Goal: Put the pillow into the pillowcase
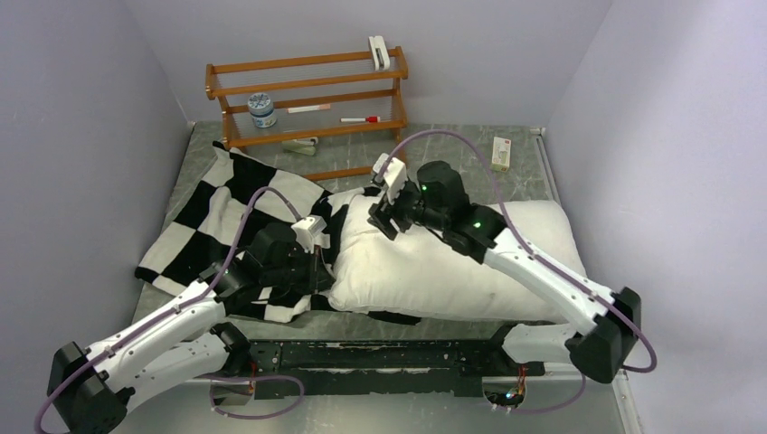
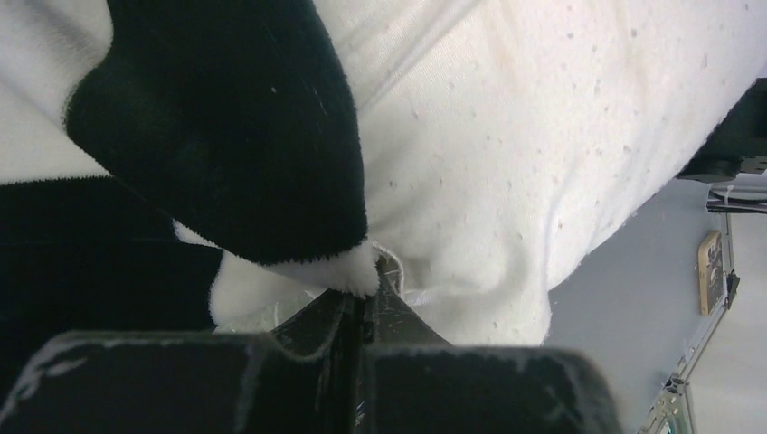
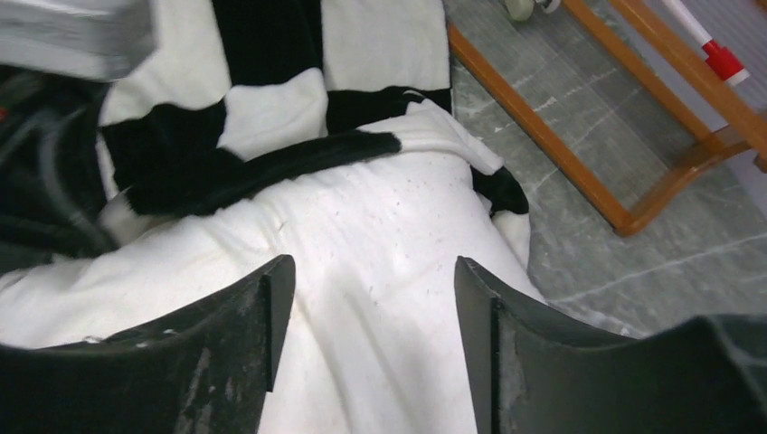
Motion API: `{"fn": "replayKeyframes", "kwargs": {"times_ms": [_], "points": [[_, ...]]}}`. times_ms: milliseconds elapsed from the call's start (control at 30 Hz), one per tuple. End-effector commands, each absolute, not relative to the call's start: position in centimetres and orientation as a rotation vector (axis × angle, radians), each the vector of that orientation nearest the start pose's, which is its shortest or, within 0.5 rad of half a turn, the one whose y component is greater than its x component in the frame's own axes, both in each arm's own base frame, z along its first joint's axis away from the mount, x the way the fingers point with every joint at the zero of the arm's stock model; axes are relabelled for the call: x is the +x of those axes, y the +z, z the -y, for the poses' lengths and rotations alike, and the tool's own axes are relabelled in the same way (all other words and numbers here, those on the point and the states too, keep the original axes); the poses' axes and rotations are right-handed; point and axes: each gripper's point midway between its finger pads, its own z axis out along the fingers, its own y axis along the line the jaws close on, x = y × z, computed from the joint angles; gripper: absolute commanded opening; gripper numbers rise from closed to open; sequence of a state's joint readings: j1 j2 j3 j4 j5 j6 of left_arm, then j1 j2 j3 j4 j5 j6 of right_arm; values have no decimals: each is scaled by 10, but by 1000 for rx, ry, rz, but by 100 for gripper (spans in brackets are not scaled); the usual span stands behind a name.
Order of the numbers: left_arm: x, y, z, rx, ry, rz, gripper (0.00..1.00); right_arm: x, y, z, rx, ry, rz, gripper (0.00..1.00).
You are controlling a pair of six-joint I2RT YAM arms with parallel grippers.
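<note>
The white pillow (image 1: 452, 262) lies across the middle and right of the table. Its left end sits at the mouth of the black-and-white checkered pillowcase (image 1: 217, 208), which is spread out to the left. My left gripper (image 1: 326, 269) is at the pillow's left end. In the left wrist view it (image 2: 369, 289) is shut on a plush edge of the pillowcase (image 2: 226, 136), right against the pillow (image 2: 543, 136). My right gripper (image 1: 382, 217) is open and empty over the pillow's top left corner. In the right wrist view it (image 3: 371, 271) hovers just above the pillow (image 3: 362, 226), with the pillowcase's edge (image 3: 271, 81) draped beyond it.
A wooden rack (image 1: 307, 99) stands at the back with a jar (image 1: 262, 108) and a red-capped marker (image 1: 360, 119); its leg shows in the right wrist view (image 3: 561, 136). A small white box (image 1: 500, 152) lies at the back right. Walls close in left, right and back.
</note>
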State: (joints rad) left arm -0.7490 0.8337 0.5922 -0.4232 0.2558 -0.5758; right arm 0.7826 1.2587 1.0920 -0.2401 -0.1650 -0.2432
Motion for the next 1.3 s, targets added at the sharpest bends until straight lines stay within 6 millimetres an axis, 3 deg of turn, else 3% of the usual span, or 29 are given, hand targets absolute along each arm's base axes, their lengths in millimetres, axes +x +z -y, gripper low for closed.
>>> {"fn": "replayKeyframes", "kwargs": {"times_ms": [0, 133, 267, 367, 500, 633, 767, 867, 967, 1000, 1100, 1267], "points": [[147, 153, 237, 399, -1031, -2321, 5, 224, 250, -273, -1283, 533, -1753, 70], [148, 157, 238, 365, -1048, -2302, 5, 198, 271, -288, -1337, 658, -1624, 76], [150, 156, 238, 360, -1036, -2314, 5, 169, 265, -310, -1441, 722, -1499, 84], [151, 157, 237, 358, -1028, -2316, 5, 149, 252, -322, -1548, 687, -1378, 98], [152, 159, 236, 349, -1020, -2312, 5, 134, 231, -340, -1671, 619, -1272, 100], [155, 159, 235, 347, -997, -2313, 5, 130, 193, -355, -1810, 504, -1271, 100], [156, 162, 235, 344, -999, -2307, 5, 144, 158, -357, -1847, 362, -1311, 98], [157, 165, 235, 341, -990, -2297, 5, 157, 149, -360, -1778, 337, -1278, 88], [159, 168, 235, 374, -968, -2298, 5, 189, 153, -356, -1627, 283, -1357, 32], [159, 171, 235, 386, -964, -2300, 5, 199, 155, -354, -1586, 274, -1373, 22], [155, 180, 240, 425, -1007, -2292, 5, 221, 163, -351, -1448, 286, -1408, 7], [135, 204, 250, 476, -1189, -2213, 5, 244, 170, -347, -1208, 373, -1475, 0]]}}
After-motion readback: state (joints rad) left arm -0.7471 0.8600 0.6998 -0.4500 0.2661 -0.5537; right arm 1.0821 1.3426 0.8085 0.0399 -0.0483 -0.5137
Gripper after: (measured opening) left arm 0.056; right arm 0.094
